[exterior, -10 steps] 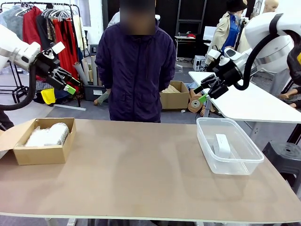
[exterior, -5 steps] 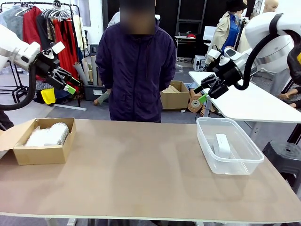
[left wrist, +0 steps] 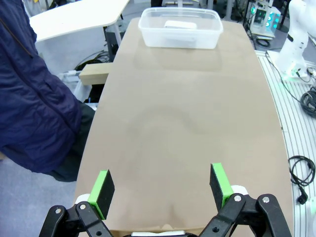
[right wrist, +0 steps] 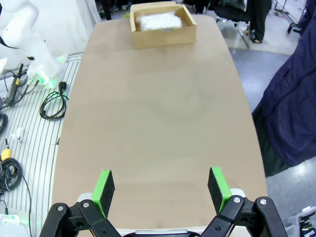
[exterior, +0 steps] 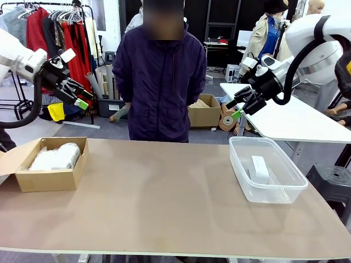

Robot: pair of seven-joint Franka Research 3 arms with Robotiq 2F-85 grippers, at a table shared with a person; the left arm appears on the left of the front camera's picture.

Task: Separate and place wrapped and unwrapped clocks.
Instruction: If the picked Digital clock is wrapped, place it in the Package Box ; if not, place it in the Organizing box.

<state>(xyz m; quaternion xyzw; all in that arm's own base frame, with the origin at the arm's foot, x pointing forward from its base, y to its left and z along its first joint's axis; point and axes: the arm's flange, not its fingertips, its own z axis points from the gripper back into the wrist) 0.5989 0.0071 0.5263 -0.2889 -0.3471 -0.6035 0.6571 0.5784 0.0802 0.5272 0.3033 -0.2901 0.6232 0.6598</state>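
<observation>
No change on the table since a second ago: both arms hold the same raised pose, boxes and contents unmoved. Only the person (exterior: 159, 76) at the far edge has shifted slightly.

Left to right:
- left gripper (exterior: 77, 94) up above the table's left end, fingers spread wide, nothing between them; wrist view confirms it (left wrist: 160, 185).
- cardboard box (exterior: 47, 178) at the left end, flaps open, holding the wrapped clocks (exterior: 55, 155), crinkly white bundles packed side by side. From the right wrist the same box (right wrist: 163, 35) sits at the far end with the wrap (right wrist: 158, 20) inside.
- table (exterior: 164, 197) bare across the whole middle, brown top, free room between the two containers and along the near edge.
- clear plastic tub (exterior: 267, 189) at the right end, close to the right edge, holding the unwrapped clock (exterior: 259, 169), a smooth white block lying on its bottom.
- right gripper (exterior: 240, 105) raised above and behind the tub, fingers spread wide, empty; same in its wrist view (right wrist: 161, 183).
</observation>
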